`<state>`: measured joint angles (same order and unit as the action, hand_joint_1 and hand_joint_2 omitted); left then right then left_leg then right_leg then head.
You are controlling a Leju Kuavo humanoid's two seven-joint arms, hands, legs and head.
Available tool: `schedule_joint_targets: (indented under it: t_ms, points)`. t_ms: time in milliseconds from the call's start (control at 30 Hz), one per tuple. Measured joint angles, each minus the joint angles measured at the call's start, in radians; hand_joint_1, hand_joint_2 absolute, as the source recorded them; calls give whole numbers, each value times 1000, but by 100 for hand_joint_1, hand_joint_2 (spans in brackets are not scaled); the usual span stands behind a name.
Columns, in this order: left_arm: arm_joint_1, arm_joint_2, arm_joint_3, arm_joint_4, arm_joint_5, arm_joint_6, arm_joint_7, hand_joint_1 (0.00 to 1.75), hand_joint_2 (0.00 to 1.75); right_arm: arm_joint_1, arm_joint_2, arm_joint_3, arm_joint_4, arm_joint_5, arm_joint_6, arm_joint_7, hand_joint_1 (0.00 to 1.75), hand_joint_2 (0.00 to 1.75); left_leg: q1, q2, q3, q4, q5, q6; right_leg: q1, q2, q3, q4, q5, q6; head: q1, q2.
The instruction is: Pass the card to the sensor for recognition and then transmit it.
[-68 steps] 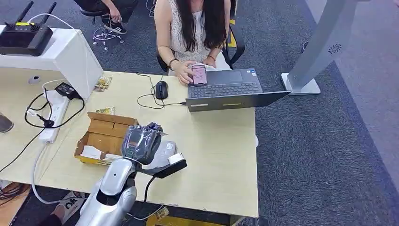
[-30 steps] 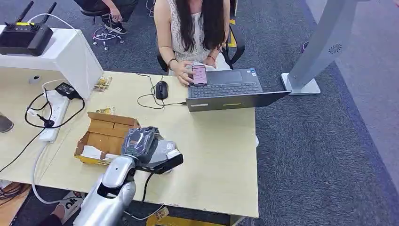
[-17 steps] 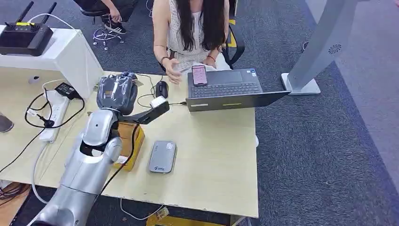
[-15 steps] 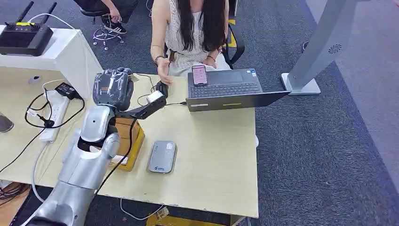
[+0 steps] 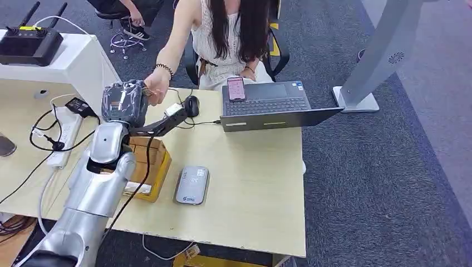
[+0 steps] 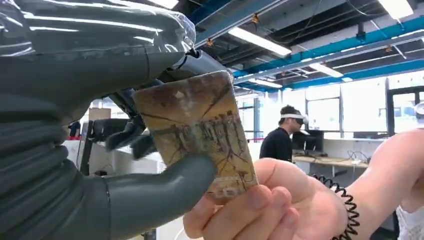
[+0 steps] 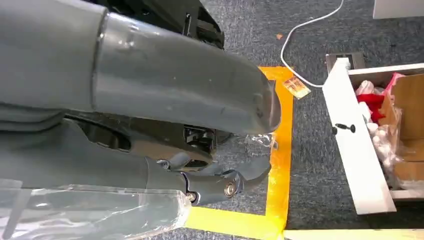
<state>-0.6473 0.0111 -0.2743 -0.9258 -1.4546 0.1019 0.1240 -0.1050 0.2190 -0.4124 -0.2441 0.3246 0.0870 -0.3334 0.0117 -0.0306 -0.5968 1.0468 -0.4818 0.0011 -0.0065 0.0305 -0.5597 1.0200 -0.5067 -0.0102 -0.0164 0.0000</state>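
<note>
We've got the left robot hand [image 5: 124, 103] raised over the far-left part of the surface [image 5: 250, 183], and it's pinching the card [image 6: 197, 131] between its thick grey thumb and the darker fingers [image 6: 131, 134] behind it. In the left wrist view the card stands up out of that pinch, brownish with a printed picture on it, and the person's hand [image 6: 260, 207] is touching its free end, fingers wrapped under the edge. So both are on the card at once.

From the head view, the person's hand [image 5: 157, 88] meets the left robot hand at about its 2 o'clock, arm stretched across from the chair side. The grey sensor [image 5: 192, 184] lies flat on the surface at roughly 5 o'clock from the left robot hand, well apart from it. The cardboard box [image 5: 146, 167] sits just under the forearm, and the laptop [image 5: 273, 108] is out at 3 o'clock with a phone [image 5: 236, 88] on it.

The right robot hand [image 7: 210, 175] hangs over the floor with its fingers loosely curled, holding nothing as far as we can see.
</note>
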Motion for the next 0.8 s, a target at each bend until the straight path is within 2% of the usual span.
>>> schedule_joint_targets:
  t_ms: [233,433,633,800]
  points:
    - [13,-10,0,-9,9,19,-32,0,175,0,0,-5,0,-2,0,-3,0,0,0,0,0,0,0,0,0,0,0,0,0,0,0,0]
    - [100,-20,0,-136,101,41,-107,0,175,2,0,-16,0,-17,-2,-21,0,0,0,1,0,0,0,0,0,1,0,0,0,0,0,0]
    - [325,-22,-2,-384,182,43,-191,0,175,15,0,-55,0,-46,-2,-56,0,0,0,1,-1,0,-1,0,0,1,-1,-1,-1,0,0,0]
    - [541,14,-32,-545,186,69,-247,0,175,34,0,-92,0,-68,-2,-92,0,0,0,1,-1,-1,-3,-1,0,1,-2,-1,-2,0,0,0]
